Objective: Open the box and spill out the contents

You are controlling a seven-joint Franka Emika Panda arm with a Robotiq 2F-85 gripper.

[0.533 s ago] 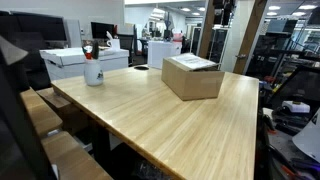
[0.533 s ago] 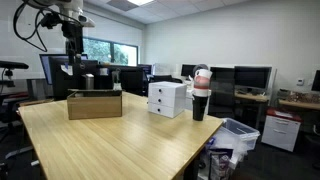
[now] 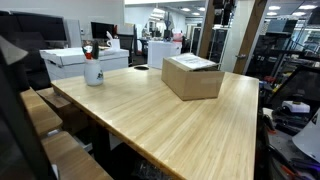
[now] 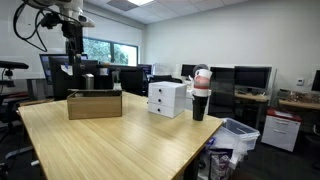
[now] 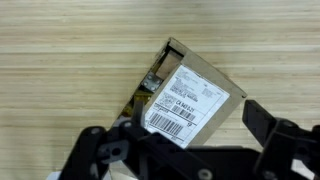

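1. The large plain brown cardboard box (image 3: 192,77) rests flat on the pale wooden counter (image 3: 150,125), towards its far end, with its white printed label facing up in the wrist view
2. The end effector (image 4: 72,62) hangs above the box, apart from it; in the wrist view its two dark fingers stand spread wide to either side of the label, released and gripping nothing
3. Compared with half a second ago, nothing has visibly shifted: the box lies at the same spot and angle in both exterior views, and the arm hangs in the same pose
4. For the task, that suggests opening has not begun; the top looks shut, only a narrow gap shows along one edge beside the label, and some contents can be made out through it
5. A white mug with red marks (image 3: 92,70) and a white three-drawer unit with dark knobs (image 4: 167,97) stand well apart from the brown box, so tipping it should not disturb them
6. Next, I judge, the fingers must come down onto a flap edge
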